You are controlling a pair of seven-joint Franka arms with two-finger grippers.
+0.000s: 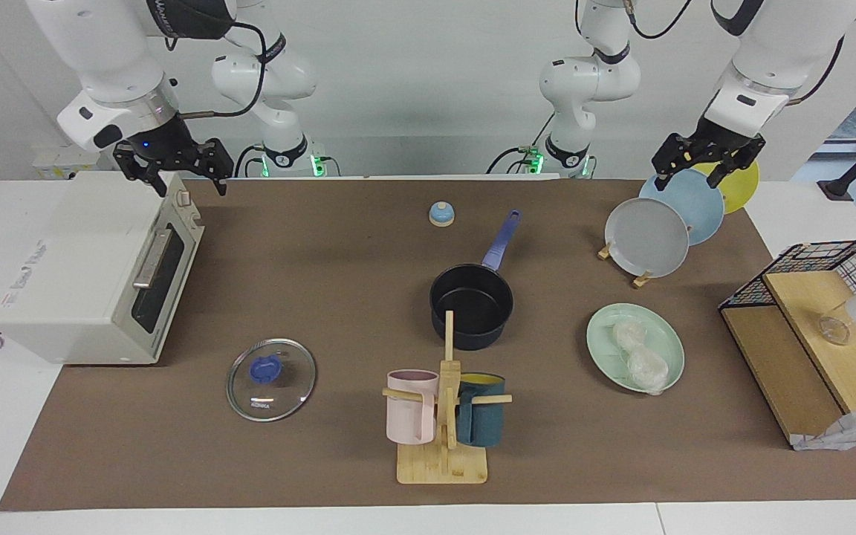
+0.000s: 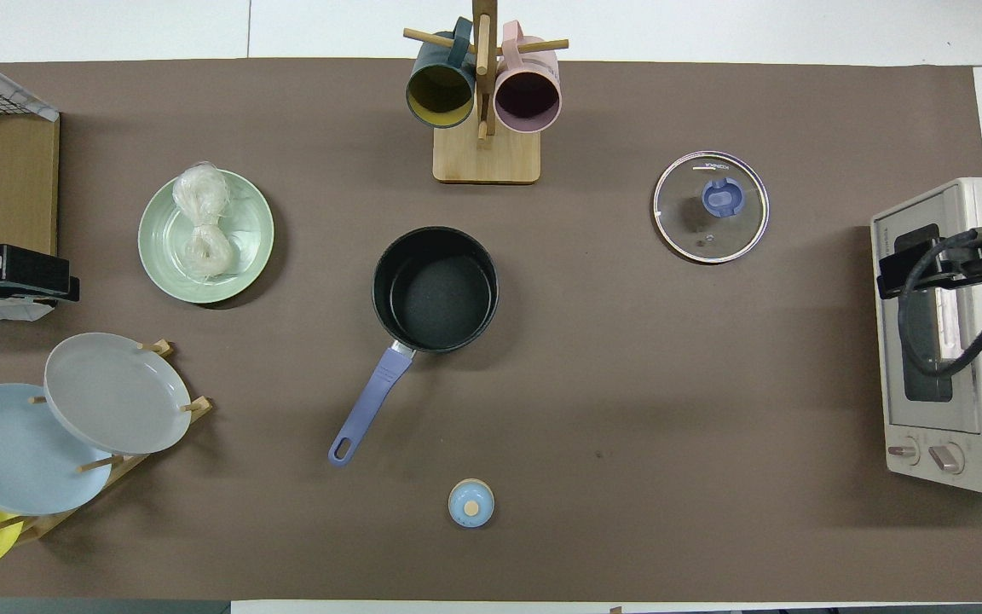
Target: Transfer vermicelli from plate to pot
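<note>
The bundle of vermicelli [image 1: 640,349] [image 2: 201,223] lies on the mint plate [image 1: 672,342] [image 2: 245,247], right of centre in the facing view. The black pot [image 1: 471,305] [image 2: 436,290] stands empty mid-frame on the brown surface [image 1: 324,253]. Upper right, the left gripper [image 1: 704,165] hangs over the racked plates [image 1: 669,223], jaws spread apart. Upper left, the right gripper [image 1: 175,167] hangs over the toaster oven [image 1: 86,275], jaws released too.

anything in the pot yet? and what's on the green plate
The pot shows only its bare black bottom; its lid lies apart on the table. The vermicelli bundle sits on the plate. The plate surface under it is covered.
</note>
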